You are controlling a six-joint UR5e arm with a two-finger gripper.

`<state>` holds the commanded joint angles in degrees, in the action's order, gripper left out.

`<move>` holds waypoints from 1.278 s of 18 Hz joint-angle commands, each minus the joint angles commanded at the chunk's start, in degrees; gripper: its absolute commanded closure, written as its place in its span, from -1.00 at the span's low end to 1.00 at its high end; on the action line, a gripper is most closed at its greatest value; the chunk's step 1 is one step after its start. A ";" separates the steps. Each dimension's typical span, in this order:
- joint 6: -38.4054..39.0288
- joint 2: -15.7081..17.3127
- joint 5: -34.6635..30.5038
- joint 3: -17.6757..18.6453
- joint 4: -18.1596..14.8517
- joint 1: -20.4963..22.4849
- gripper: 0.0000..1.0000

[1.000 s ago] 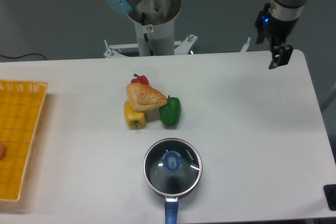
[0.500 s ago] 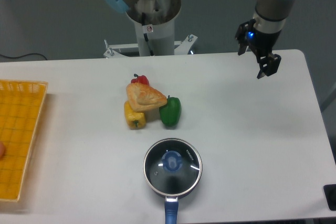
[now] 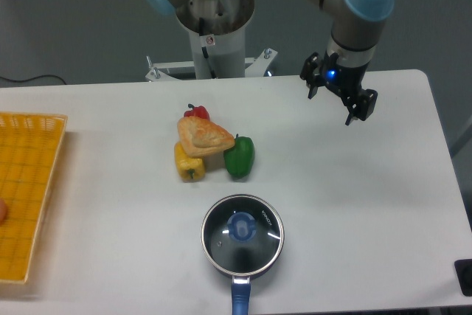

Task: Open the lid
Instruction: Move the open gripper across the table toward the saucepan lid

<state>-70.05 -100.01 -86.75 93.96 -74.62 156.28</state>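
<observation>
The lid (image 3: 259, 245) is a round glass disc with a silver rim and a blue knob (image 3: 242, 227). It rests flat on a dark saucepan whose blue handle (image 3: 240, 297) points to the table's front edge. My gripper (image 3: 336, 101) hangs over the back right of the table, far up and to the right of the lid. Its fingers (image 3: 355, 110) stand open with nothing between them.
A pile of food lies behind the pan: a pastry (image 3: 203, 137), a green pepper (image 3: 240, 156), a yellow pepper (image 3: 189, 165) and a red pepper (image 3: 196, 113). A yellow basket (image 3: 29, 182) sits at the left edge. The robot's base (image 3: 215, 42) stands behind the table.
The arm has swung left and slightly forward over the table, carrying the gripper from the back right corner toward the middle. The lid and pan have not moved.
</observation>
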 joint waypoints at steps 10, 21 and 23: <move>10.19 -2.99 -0.17 -2.63 3.86 -6.16 -1.00; -15.45 -6.16 -2.01 -4.93 7.38 -12.05 -1.00; -21.69 -7.04 -2.73 -4.75 7.12 -14.07 -1.00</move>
<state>-91.73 -107.05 -89.47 89.21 -67.50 142.21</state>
